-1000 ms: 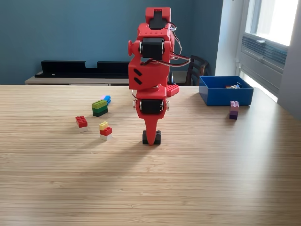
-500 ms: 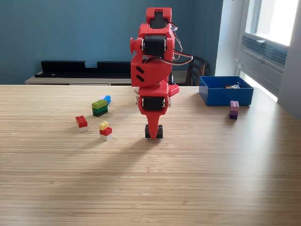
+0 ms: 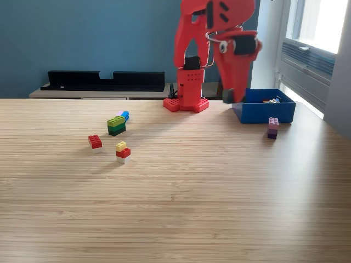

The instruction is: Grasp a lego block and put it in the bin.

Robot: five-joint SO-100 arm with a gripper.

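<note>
Nearest on the wooden surface (image 3: 175, 208) lie the loose pieces: a yellow, red and white stack (image 3: 123, 152), a red block (image 3: 95, 142) and a green and black stack (image 3: 116, 125) with a blue piece behind it. They are well apart from the arm and at no risk.

Farther back, toward the exterior view's right, a purple stack (image 3: 272, 127) stands just in front of the bin (image 3: 263, 105).

The tool (image 3: 229, 94) hangs raised at the bin's near-left corner, pinching a dark lego block (image 3: 228, 95), though motion blur softens the grip. The block looks to be at the rim rather than over the middle, so an early release could bounce it off the wall onto the surface. A loose pinch could also drop it short.
</note>
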